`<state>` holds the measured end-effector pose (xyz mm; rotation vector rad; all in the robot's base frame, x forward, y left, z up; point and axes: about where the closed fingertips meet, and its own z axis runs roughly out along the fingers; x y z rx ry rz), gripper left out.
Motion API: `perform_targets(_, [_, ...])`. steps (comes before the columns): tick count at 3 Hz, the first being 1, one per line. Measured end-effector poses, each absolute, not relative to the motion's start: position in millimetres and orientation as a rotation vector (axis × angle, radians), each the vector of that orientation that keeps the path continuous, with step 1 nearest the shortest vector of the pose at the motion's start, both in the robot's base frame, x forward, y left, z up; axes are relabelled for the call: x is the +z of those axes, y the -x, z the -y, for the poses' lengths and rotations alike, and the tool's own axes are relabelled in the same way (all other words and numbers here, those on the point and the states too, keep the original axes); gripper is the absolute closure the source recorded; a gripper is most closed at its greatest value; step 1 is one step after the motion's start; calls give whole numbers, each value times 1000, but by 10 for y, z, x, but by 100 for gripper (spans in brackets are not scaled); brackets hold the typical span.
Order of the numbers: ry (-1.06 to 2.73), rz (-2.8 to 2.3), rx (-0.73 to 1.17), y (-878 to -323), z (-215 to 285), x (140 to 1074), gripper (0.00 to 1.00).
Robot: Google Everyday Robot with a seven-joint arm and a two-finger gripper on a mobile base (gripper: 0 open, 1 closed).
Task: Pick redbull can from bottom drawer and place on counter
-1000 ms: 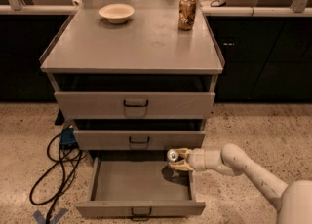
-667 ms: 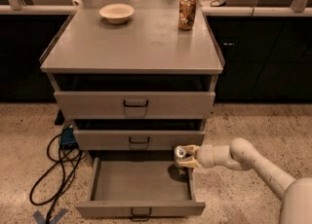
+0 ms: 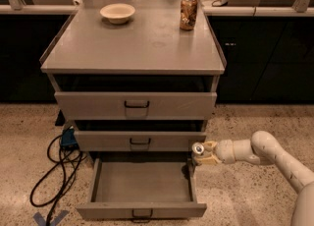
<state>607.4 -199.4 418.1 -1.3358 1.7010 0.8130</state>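
The redbull can [image 3: 198, 149] is a small slim silvery can with a shiny lid, held upright in my gripper [image 3: 203, 153]. The gripper is shut on it, just above the right wall of the open bottom drawer [image 3: 142, 189], level with the middle drawer's front. The bottom drawer is pulled out and its grey floor is bare. The counter [image 3: 132, 43] is the broad grey cabinet top above, well higher than the can.
A cream bowl [image 3: 117, 13] and a wider brown-gold can [image 3: 188, 13] stand at the back of the counter. The top drawer [image 3: 136, 104] and middle drawer [image 3: 140, 140] stick out slightly. A black cable [image 3: 56, 171] lies on the floor at the left.
My gripper has lifted the can up and to the right, from inside the bottom drawer's back right part to above its right wall.
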Motion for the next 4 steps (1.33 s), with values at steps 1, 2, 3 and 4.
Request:
perform_targets(1, [1318, -1750, 706, -6177, 2250, 4321, 100])
perform_targets(2, [1247, -1790, 482, -6382, 2776, 4770, 100])
perform_targets(3, [1226, -1747, 300, -6672, 3090, 5450, 100])
perform_targets(4, [1252, -1652, 195, -6991, 3119, 6204, 100])
